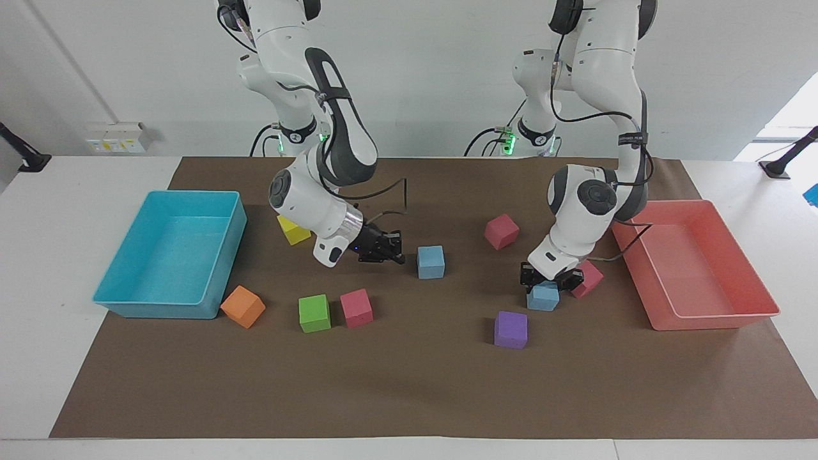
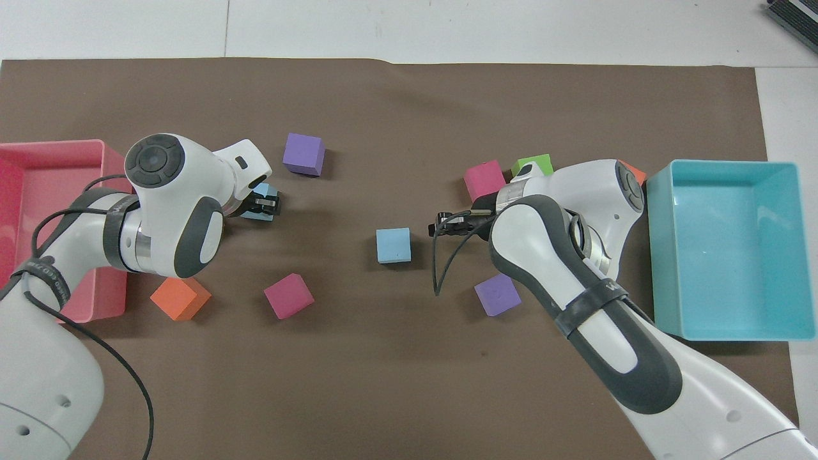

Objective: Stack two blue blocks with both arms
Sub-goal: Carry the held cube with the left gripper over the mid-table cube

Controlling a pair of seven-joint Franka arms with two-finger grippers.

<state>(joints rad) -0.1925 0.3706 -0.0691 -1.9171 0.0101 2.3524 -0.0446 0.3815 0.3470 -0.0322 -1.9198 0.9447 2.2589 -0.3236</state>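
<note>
Nearest the robots: yellow cube (image 1: 295,232), half hidden by the right arm, and magenta cube (image 1: 501,231) toward the left arm's end, both on the brown mat (image 1: 409,396) covering the counter (image 1: 38,358).

Next out, mid-mat: right end effector (image 1: 397,257), low over the mat, fingertips pressed together on nothing, pointing at the loose blue block (image 1: 431,262). Close to that block but apart from it, a narrow gap showing in the overhead view as well, with right end effector (image 2: 442,225) beside loose blue block (image 2: 393,245).

A little farther, toward the left arm's end: pinkish-red cube (image 1: 589,280), just beside the left end effector (image 1: 544,282). Pinching the gripped blue block (image 1: 543,298) from above, fingers down on either side of it. Cannot tell whether lifted clear of the mat or resting on it. From overhead, only a corner of gripped blue block (image 2: 263,206) visible under the left end effector (image 2: 267,204).

Farther again, toward the right arm's end, in a loose row: orange cube (image 1: 243,306), green cube (image 1: 314,313), pink cube (image 1: 356,308).

Farthest of the cubes: purple cube (image 1: 510,329), near the gripped blue block but apart from it.

At the two ends of the mat: turquoise tray (image 1: 153,311) at the right arm's end, red tray (image 1: 709,319) at the left arm's end.
</note>
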